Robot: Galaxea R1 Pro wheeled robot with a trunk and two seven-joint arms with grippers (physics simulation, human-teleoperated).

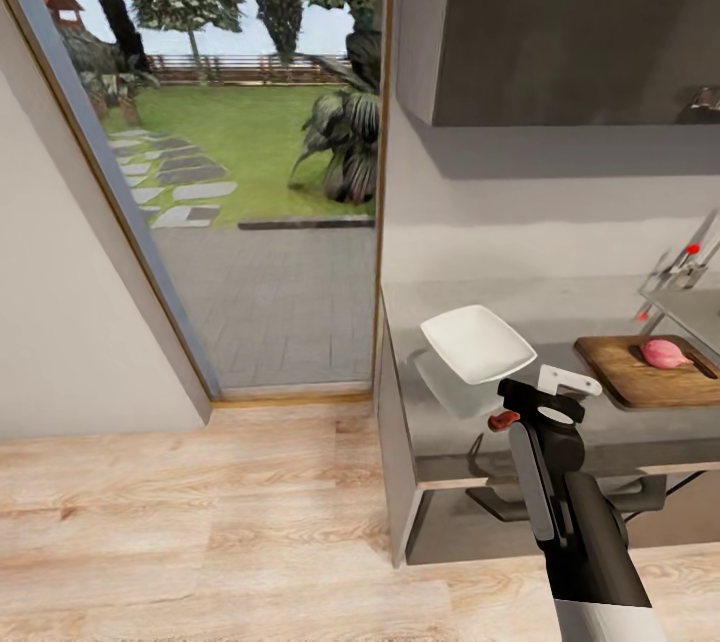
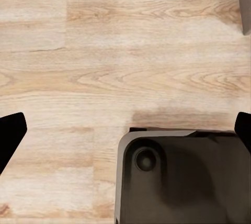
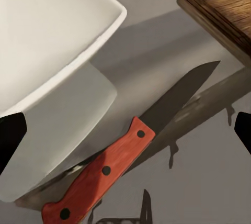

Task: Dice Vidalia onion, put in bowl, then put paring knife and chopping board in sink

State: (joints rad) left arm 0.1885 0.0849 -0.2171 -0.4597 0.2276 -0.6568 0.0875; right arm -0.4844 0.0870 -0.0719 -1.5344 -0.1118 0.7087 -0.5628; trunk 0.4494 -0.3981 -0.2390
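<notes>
The right jaws (image 1: 545,402) hang over the desk (image 1: 450,422) near its front edge, spread wide and holding nothing. Right below them lies the paring knife (image 3: 128,153), flat on the desk between the bowl (image 1: 478,344) and the chopping board (image 1: 650,372). And there's the Vidalia onion (image 1: 664,353), sitting on the board toward the sink (image 1: 700,307)! The left jaws (image 2: 125,130) hang wide open too, empty, above the wooden floor (image 2: 104,51) and the robot's dark base (image 2: 178,177).

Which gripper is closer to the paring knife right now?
Right. The right gripper hovers open directly above the paring knife on the countertop; the left gripper points at the floor.
</notes>
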